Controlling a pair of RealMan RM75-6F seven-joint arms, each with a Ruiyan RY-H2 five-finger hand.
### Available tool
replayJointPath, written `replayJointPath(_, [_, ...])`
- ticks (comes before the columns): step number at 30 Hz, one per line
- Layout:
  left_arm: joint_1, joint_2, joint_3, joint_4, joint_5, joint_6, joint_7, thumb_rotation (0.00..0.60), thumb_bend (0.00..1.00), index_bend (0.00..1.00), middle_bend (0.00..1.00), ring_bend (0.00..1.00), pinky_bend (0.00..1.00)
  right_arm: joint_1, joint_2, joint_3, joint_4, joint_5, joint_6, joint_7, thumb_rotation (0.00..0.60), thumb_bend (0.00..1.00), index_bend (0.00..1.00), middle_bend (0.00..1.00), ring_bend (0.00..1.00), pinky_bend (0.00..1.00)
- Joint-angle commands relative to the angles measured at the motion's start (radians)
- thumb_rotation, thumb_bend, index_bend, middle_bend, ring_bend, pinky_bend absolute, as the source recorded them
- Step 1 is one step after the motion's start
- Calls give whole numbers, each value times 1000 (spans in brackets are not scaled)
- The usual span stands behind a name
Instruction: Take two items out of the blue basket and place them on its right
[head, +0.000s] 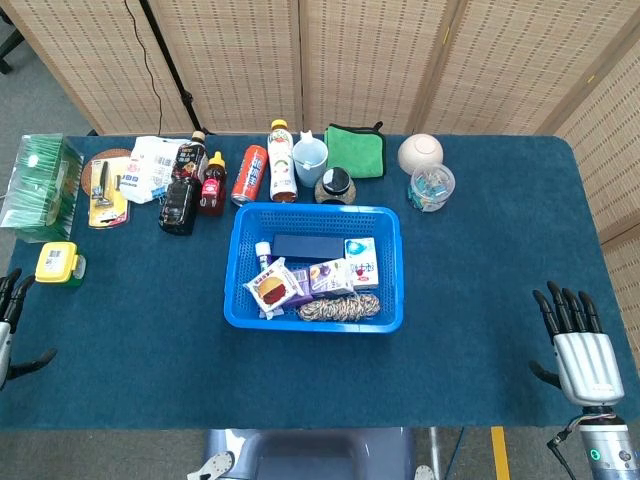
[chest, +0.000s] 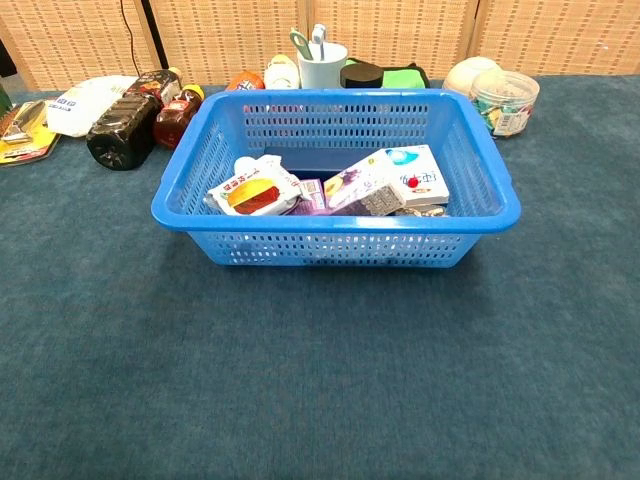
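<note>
Head view: left hand (head: 10, 325) cut off at frame edge, fingers apart, empty; right hand (head: 580, 352) spread, empty, near table corner. Blue basket (head: 385, 300), perforated plastic, mid-table on teal cloth, holds snack pouch (chest: 252, 189), dark box (head: 308, 246), coiled rope (head: 338, 308); labels unreadable.

Bright, even overhead light; soft faint shadows, sharp focus, mild wide-angle distortion.
</note>
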Motion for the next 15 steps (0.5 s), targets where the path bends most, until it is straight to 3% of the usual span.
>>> replayJointPath(1, [-1, 0, 0, 2, -2, -4, 0, 600, 0, 0, 0, 0, 0, 2, -3, -1, -3, 0, -4, -6, 600, 0, 0, 0, 0, 0])
replayJointPath(15, [16, 9, 8, -5, 26, 29, -17, 600, 0, 0, 0, 0, 0, 38, -20, 34, 2, 7, -21, -50, 600, 0, 0, 0, 0, 0])
